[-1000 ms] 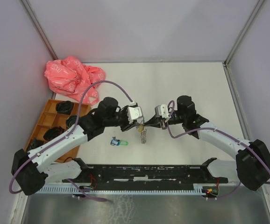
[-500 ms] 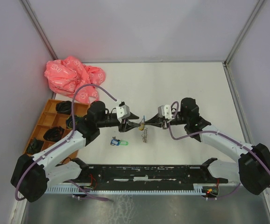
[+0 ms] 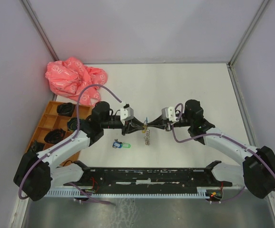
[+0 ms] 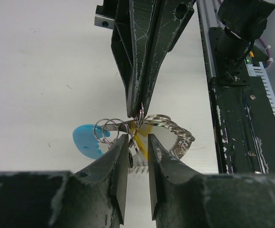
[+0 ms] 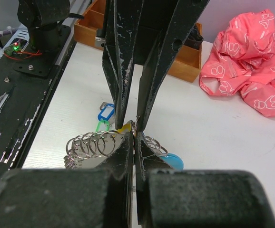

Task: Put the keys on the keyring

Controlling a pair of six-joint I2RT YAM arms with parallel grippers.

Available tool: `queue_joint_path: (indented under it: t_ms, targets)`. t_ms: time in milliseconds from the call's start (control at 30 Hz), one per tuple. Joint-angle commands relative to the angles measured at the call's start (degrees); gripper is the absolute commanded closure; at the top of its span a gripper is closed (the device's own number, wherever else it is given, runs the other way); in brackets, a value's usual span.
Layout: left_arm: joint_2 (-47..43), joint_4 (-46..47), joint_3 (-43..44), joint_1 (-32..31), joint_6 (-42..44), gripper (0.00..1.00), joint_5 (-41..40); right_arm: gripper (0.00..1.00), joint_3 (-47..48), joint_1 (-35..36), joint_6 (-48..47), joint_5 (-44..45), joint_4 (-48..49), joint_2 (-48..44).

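Keyring (image 4: 170, 129) at right tool (image 4: 140, 113) tip

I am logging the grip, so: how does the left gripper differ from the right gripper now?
The left gripper has its jaws apart, with the yellow tag in the gap; the right gripper is shut on the keyring. In the top view the left gripper points rightward, the right gripper leftward. Both meet tip to tip above the table.

The white table (image 3: 194, 85) bears a pink bag (image 3: 73, 78), an orange tray (image 3: 46, 121) and blue- and green-tagged keys (image 3: 121, 144).
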Motion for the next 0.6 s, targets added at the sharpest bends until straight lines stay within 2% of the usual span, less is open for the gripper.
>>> queue_joint_path:
  t_ms: [0, 67, 133, 333, 567]
  targets:
    - [0.98, 3.62, 2.75, 0.35, -2.09, 0.75, 3.28, 0.99, -0.09, -0.22, 1.12, -3.23, 5.37, -1.88]
    - [1.46, 3.88, 2.90, 0.44, -2.60, 0.83, 3.38, 0.99, -0.47, -0.19, 1.27, -3.26, 6.31, -2.07]
    - [2.36, 3.34, 3.37, 0.44, -2.96, 0.97, 3.48, 0.99, -0.78, -0.21, 1.60, -3.25, 7.48, -2.11]
    - [4.74, 4.98, 2.94, 0.61, -4.58, 0.97, 4.93, 0.99, -3.09, -0.23, 8.48, -3.10, 20.64, -1.57]
    - [8.90, 12.08, 3.64, 0.52, -10.69, 0.97, 9.21, 0.99, -4.76, -0.05, 15.46, -1.39, 33.85, 2.04]
